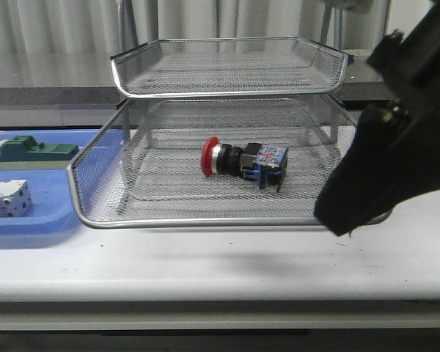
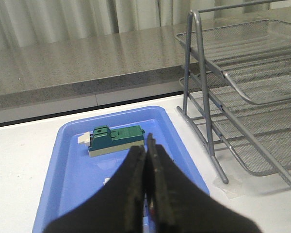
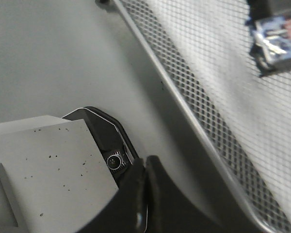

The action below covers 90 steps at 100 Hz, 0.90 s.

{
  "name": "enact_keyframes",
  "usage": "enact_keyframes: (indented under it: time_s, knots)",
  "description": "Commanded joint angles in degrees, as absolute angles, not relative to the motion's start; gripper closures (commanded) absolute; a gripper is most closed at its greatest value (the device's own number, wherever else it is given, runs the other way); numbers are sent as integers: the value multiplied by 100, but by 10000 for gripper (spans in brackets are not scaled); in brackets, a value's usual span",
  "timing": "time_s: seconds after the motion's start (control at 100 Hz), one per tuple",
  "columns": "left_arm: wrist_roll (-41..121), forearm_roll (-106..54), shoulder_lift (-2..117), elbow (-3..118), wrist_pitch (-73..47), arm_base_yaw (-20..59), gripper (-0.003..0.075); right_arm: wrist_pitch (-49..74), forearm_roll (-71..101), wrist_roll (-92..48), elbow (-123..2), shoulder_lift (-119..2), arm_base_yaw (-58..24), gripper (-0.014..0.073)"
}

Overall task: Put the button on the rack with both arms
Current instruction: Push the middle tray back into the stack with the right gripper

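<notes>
The button is lying on its side in the rack's pulled-out lower tier. Both tools are pinched closed and empty: left tool over the blue tray, right tool beside the rack.

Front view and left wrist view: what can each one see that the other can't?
Only the front view shows the button lying in the rack's pulled-out lower tier, plus the white block and the right arm. Only the left wrist view shows the left gripper, jaws closed, above the blue tray. Both show the rack and the green-and-beige block.
</notes>
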State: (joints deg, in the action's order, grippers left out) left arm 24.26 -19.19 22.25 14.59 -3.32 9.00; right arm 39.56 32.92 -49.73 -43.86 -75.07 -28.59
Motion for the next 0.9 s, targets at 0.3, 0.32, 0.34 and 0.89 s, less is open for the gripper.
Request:
enact_keyframes:
  time_s: [0.3,0.32,0.34,0.89]
  knots:
    - [2361,-1968,2241,1608,102,894,740,2747,3031,-5067,-4675,-8349,-3604,663]
    - [2361,-1968,2241,1608,102,894,740,2745,3024,-5067,-4713,-8404,-3604,663]
    - [2361,-1968,2241,1608,102,894,740,2745,3010,-5067,-4753,-8456,-3604,663]
    - [2361,-1968,2241,1608,102,894,740,2620,2306,-5067,-6057,-9440,-3064,663]
